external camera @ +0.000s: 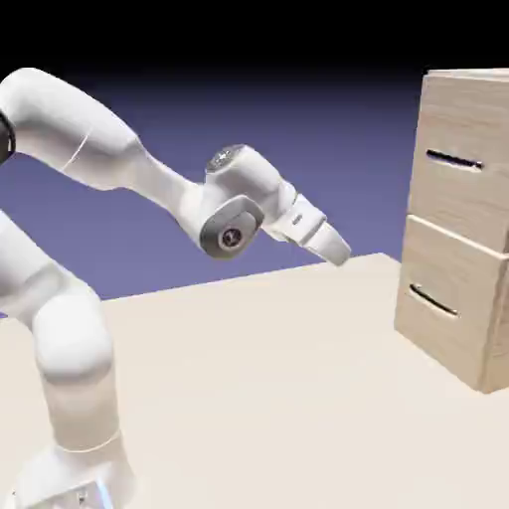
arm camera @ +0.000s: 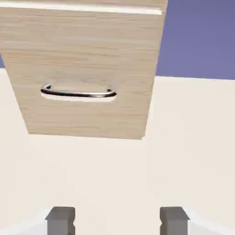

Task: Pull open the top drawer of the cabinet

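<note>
Pale tabletop, blue-violet backdrop, one drawer to pull

Bare pale table (external camera: 249,398) runs across the bottom of the exterior view. Gripper (external camera: 338,255) sits mid-frame; in the hand view its fingertips stand apart with nothing between them. Cabinet (external camera: 462,278) is at the right edge, and the top drawer (external camera: 462,189) is its upper-right front, closed. I'd grab the middle of its slim dark handle (external camera: 454,159). Looks rigid, maybe a bit slick, so pull straight. Drawer's probably light, but that's a guess.
</note>
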Motion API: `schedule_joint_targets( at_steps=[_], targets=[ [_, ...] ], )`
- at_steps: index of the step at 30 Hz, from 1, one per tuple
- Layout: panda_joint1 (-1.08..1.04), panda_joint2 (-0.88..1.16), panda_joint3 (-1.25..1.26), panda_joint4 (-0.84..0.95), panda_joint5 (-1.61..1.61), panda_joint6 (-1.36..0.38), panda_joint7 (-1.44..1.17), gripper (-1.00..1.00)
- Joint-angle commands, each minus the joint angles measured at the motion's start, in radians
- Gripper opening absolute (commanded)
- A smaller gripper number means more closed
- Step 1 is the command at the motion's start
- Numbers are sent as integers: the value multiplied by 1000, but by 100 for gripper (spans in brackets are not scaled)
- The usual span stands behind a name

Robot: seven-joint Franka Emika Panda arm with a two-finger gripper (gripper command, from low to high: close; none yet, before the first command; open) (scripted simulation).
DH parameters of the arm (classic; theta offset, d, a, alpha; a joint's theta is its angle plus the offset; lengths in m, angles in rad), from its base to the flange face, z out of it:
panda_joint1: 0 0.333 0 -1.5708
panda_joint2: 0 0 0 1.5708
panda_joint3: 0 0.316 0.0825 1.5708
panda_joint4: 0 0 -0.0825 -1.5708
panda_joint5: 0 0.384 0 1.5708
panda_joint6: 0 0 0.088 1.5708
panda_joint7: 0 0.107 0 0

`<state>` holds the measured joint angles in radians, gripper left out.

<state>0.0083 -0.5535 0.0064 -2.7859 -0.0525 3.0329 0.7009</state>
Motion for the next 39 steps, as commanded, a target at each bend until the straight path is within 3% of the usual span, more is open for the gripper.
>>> schedule_joint_targets(
  at_steps=[1,39],
  targets=[
    [-3,14,5,20,-44,-3,-33,0],
    [-121,534,208,778,-1696,-131,-1298,0]
  ],
)
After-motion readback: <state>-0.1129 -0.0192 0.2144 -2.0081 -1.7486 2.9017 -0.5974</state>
